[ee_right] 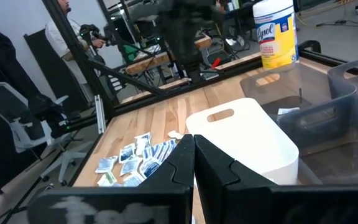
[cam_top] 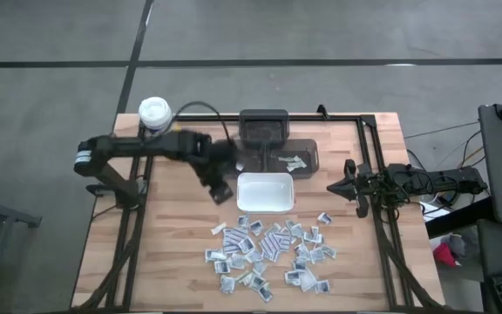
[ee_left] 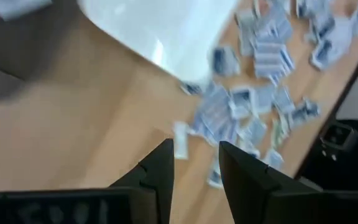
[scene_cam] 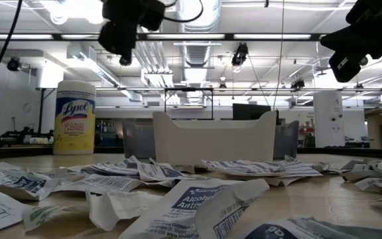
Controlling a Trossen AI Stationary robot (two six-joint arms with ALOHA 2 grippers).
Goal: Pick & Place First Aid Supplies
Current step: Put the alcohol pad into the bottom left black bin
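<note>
From above, the first aid supplies [cam_top: 270, 253] lie scattered at six o'clock of the white tray [cam_top: 265, 192], and the left gripper [cam_top: 220, 189] hangs at the tray's nine o'clock, while the right gripper [cam_top: 336, 187] waits at its three o'clock. At table height, packets cover the foreground before the tray [scene_cam: 214, 139]. The left wrist view shows its fingers [ee_left: 159, 167] slightly parted, empty, above wood near the packets [ee_left: 253, 106]. The right wrist view shows its fingers [ee_right: 215, 167] closed together, holding nothing.
</note>
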